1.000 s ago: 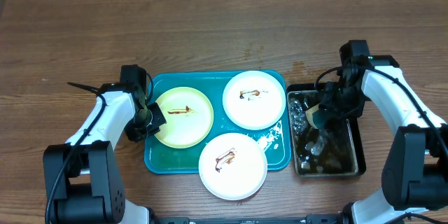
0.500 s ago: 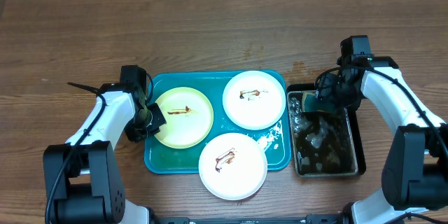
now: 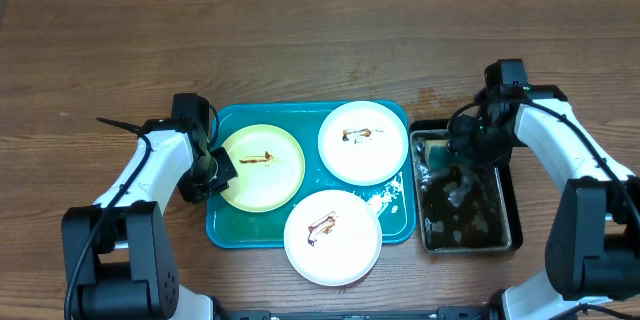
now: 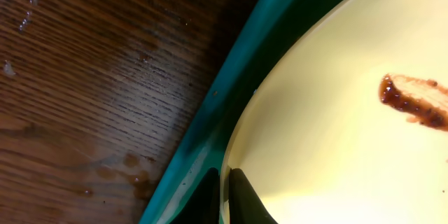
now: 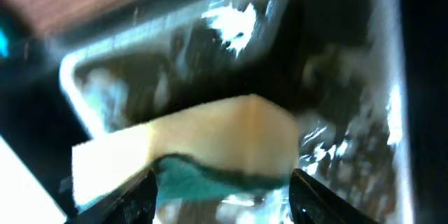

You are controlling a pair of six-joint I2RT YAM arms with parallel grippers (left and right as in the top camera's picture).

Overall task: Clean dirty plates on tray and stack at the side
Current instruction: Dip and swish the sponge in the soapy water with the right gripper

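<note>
Left fingers are nearly closed, pinched on the rim of the yellow-green plate at its 9 o'clock edge. One finger is on top and one underneath, as far as my wrist view shows.

That plate lies flat in the 9 o'clock half of the teal tray, with a brown smear at its centre. The tray sits mid-bench, long side running 9 to 3.

The other two plates:
- upper white plate: in the tray's 1 o'clock corner, smear at centre, close to the yellow-green one but not touching it.
- lower white plate: at the tray's 6 o'clock, hanging out over the front rim, also smeared.

There are white suds on the tray floor between the two white plates, toward 4 o'clock.

Right fingers are set fairly wide, down over the black tray, which sits just beside the teal tray at its 3 o'clock. It holds dark, shiny liquid.

The sponge, yellow with a green scrub face, lies at the black tray's 11 o'clock end, in front of my fingertips. My wrist view is blurred — I can't tell whether the fingers are actually gripping the sponge or just flanking it.

A few wet spots show on the bench wood beside the tray rim, near my left fingers.
</note>
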